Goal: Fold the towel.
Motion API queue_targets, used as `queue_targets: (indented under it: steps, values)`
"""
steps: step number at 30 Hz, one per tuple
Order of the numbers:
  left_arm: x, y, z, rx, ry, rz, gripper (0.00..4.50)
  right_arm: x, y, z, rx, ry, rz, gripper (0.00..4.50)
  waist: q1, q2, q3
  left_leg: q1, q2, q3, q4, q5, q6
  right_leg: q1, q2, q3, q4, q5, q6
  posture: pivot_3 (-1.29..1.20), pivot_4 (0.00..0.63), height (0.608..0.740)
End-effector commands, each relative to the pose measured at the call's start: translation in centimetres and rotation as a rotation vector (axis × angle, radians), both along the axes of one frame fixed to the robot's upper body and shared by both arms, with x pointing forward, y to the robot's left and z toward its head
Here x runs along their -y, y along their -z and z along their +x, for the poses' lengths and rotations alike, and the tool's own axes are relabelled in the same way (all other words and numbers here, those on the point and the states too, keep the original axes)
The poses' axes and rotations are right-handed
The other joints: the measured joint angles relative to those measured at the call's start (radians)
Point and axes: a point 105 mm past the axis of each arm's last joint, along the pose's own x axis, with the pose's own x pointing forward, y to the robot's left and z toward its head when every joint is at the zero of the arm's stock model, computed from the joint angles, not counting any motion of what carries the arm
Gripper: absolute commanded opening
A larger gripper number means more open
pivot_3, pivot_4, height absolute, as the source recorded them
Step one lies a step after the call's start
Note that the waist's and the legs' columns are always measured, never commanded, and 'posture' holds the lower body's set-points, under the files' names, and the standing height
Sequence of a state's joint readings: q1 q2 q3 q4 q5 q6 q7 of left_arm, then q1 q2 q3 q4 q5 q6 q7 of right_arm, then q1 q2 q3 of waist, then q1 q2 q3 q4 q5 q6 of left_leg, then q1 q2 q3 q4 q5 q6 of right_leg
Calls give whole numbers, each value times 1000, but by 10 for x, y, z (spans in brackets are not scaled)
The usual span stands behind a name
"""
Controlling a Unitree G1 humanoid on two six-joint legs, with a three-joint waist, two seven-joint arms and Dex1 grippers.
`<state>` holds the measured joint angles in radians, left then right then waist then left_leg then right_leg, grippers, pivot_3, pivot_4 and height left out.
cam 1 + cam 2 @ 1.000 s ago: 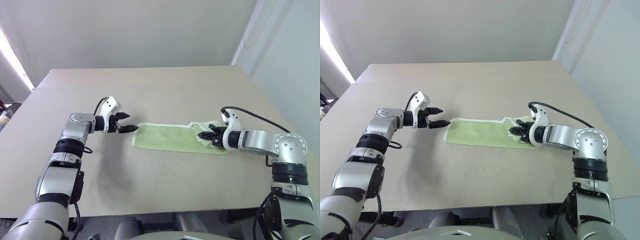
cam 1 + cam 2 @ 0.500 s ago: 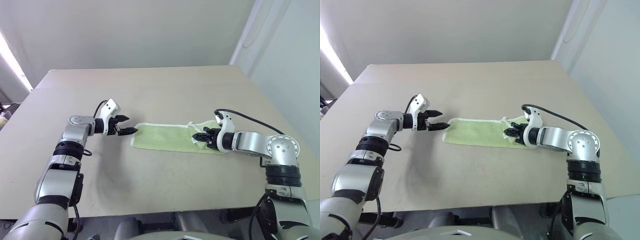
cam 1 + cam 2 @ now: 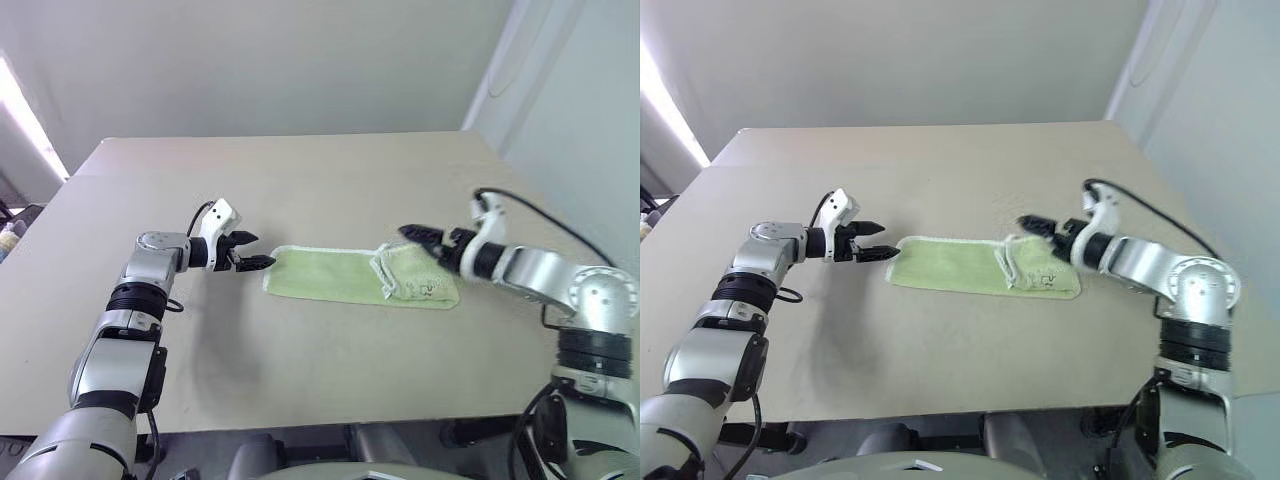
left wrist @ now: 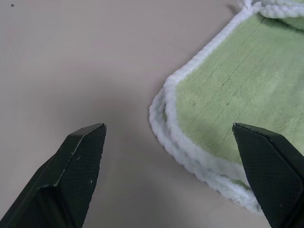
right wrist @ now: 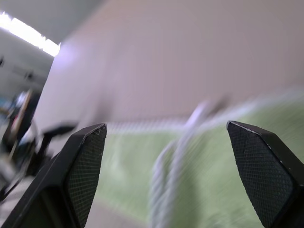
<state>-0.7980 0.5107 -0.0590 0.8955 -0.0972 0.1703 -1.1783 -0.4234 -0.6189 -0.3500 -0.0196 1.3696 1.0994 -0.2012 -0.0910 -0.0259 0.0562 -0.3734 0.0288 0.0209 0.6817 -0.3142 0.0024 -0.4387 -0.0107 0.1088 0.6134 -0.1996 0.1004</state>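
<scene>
While the towel (image 3: 360, 277) lies as a long narrow strip across the middle of the table (image 3: 300, 180), its right end doubled back on itself, the step in hand reads as a further fold along its length.

Item, left eye view: left gripper (image 3: 252, 262) low at the strip's left end, fingers apart, just short of the cloth. Right gripper (image 3: 420, 237) raised above the doubled right end, fingers apart, holding nothing. Advice: pinch all layers at the left end together, lift only enough to clear the table, carry straight along the strip so the white edging lines up.

Item, right eye view: same layout; adds small dark marks on the doubled flap (image 3: 1038, 277), plainer here.

Item, left wrist view: adds what the head views cannot resolve, namely two stacked corded white edges at the left corner (image 4: 176, 142), one finger over bare table, the other (image 4: 273, 166) over green pile. The grip should take both edges.

Item, right wrist view: open fingers (image 5: 78, 164) frame a blurred white edge (image 5: 178, 159) on green, and the left arm beyond.
</scene>
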Motion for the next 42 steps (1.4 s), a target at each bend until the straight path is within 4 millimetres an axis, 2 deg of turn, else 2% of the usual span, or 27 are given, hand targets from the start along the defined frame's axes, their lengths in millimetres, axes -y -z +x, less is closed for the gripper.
queue_targets:
  steps: [1,4,7,9,14,18,25,29,31,37,42]
  values:
    - [-1,-13,4,44,-5,-15,4500,11,17,-1,111,12,-288,4274,-1,0,0,0,0,0,0,0,0,0,0,0,0,0,0,0,0,712]
    - [1,-13,4,47,-3,-17,4500,-1,39,-6,160,-43,-370,4274,-8,0,0,0,0,0,0,0,0,0,0,0,0,-1,1,0,0,712]
    - [0,-14,5,52,-7,-18,4500,-21,45,-6,213,-80,-352,4274,-12,0,0,1,0,2,0,0,0,1,1,3,3,-1,1,0,0,712]
    - [0,-14,6,55,-10,-18,4500,-27,48,-4,231,-74,-351,4274,-9,0,0,2,0,1,1,0,0,3,2,3,5,-2,-1,0,0,712]
    - [0,-14,6,67,-9,-5,4500,-26,59,9,266,-23,-486,4274,-5,-1,0,9,-1,1,3,0,0,6,1,2,5,-2,-3,0,0,712]
    - [-1,-13,7,81,-16,12,4500,-30,72,9,303,-59,-623,4274,-4,-1,0,8,-1,1,3,0,0,6,1,2,3,-2,-2,0,0,712]
    - [-2,-13,8,91,-33,4,4500,-46,90,2,305,-82,-571,4274,-6,-1,0,8,-1,1,2,0,0,6,1,2,3,0,-2,0,0,712]
    - [-3,-13,8,92,-45,2,4500,-56,118,-3,252,-136,-644,4274,-6,-1,0,15,-1,1,2,0,0,11,1,2,4,-3,-2,0,0,712]
    - [-3,-12,8,92,-45,1,4500,-60,123,-2,238,-141,-635,4274,-7,-2,-1,17,-1,1,2,0,0,13,1,2,4,-3,-2,0,0,712]
    - [-9,-18,9,82,-77,-23,4500,-43,117,9,246,-76,-684,4274,-12,-4,-2,19,-1,1,2,0,0,14,1,2,5,-3,-2,0,0,712]
    - [-21,-22,2,-77,-133,-128,4500,-29,75,22,342,41,-561,4274,-11,-3,-2,18,-1,0,2,0,0,14,1,2,5,-3,-2,0,0,712]
